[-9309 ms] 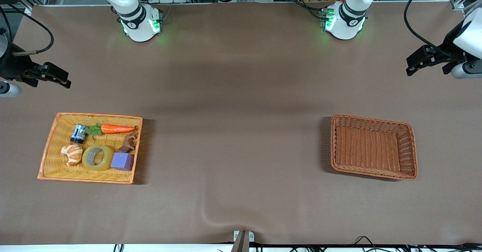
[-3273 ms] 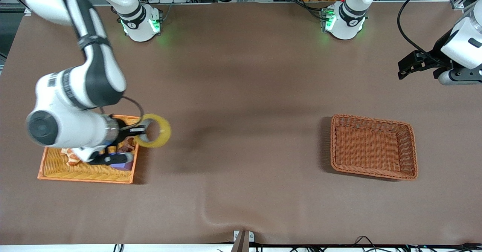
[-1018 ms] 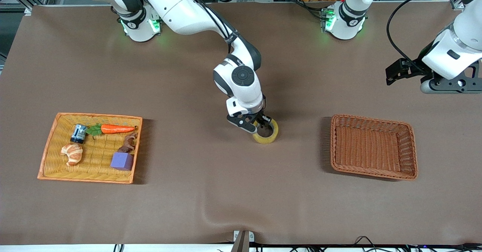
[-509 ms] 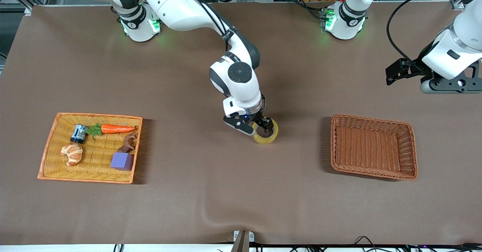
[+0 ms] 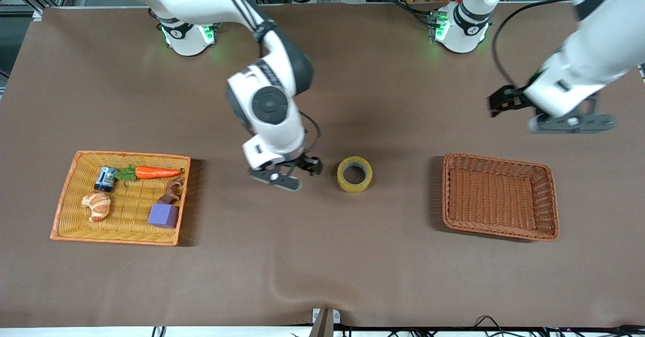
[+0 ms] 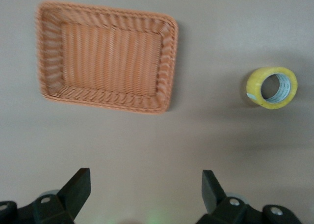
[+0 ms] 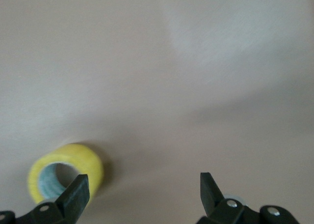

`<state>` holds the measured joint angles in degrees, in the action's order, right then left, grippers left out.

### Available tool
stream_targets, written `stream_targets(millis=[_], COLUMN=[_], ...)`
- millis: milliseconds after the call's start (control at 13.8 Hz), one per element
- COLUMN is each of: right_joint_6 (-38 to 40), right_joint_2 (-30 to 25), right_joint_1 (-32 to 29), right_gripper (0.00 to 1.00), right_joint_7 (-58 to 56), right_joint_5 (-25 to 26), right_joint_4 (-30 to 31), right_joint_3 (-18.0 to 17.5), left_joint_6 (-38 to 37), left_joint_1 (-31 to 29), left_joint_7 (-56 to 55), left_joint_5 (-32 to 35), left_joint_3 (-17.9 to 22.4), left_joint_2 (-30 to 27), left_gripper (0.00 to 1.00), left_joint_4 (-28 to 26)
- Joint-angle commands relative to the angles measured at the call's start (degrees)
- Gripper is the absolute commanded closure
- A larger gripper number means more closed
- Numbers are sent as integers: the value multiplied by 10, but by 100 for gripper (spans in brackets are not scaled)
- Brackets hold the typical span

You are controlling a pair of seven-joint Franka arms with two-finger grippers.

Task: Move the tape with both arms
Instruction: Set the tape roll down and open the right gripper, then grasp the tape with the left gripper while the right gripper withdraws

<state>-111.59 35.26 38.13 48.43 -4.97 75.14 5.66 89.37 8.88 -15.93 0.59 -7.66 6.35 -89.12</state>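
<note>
The tape (image 5: 354, 187), a yellowish roll with a grey-white core, lies flat on the brown table near the middle, between the two baskets. My right gripper (image 5: 308, 165) is open and empty, in the air just beside the tape toward the right arm's end. In the right wrist view the tape (image 7: 83, 160) shows beside one finger of the open right gripper (image 7: 142, 192). My left gripper (image 5: 500, 103) is open and empty, in the air over bare table by the brown basket. The left wrist view shows the open left gripper (image 6: 144, 189), with the tape (image 6: 255, 86) farther off.
A brown wicker basket (image 5: 549, 201) stands empty toward the left arm's end; it also shows in the left wrist view (image 6: 169, 62). An orange tray (image 5: 65, 201) toward the right arm's end holds a carrot (image 5: 156, 172), croissant (image 5: 97, 205), purple cube (image 5: 163, 215), can and brown figure.
My right gripper has let go of the tape, opened and drawn back toward the right arm's end. The tape has moved from the orange tray to the table. My left arm has swung toward the table's middle.
</note>
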Motion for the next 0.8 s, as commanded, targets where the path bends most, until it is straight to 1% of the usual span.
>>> stream_targets(millis=[0,218,436,582,727], right_joint_6=[-4,13,12,11,1], right_joint_2=[-89,-127,-171,-180,-186], right_joint_1=[-44,-88,-153,-186,-218], right_gripper=[0,0,0,0,0], right_joint_7=[-82,-166,-312,-376,-437], right_joint_5=[0,0,0,0,0], right_joint_4=[105,152,223,243,275], right_joint_3=[-12,-12,-12,-12,-11], left_joint_6=[45,93,174,239,289], left_joint_1=[60,109,135,145,149], left_joint_7=[-74,-128,-180,-223,-257], left_joint_5=[-1,-1,0,-1,-1], left_joint_3=[0,0,0,0,0], left_joint_2=[70,145,246,286,310], left_gripper=[0,0,0,0,0], left_joint_4=[10,25,54,55,55])
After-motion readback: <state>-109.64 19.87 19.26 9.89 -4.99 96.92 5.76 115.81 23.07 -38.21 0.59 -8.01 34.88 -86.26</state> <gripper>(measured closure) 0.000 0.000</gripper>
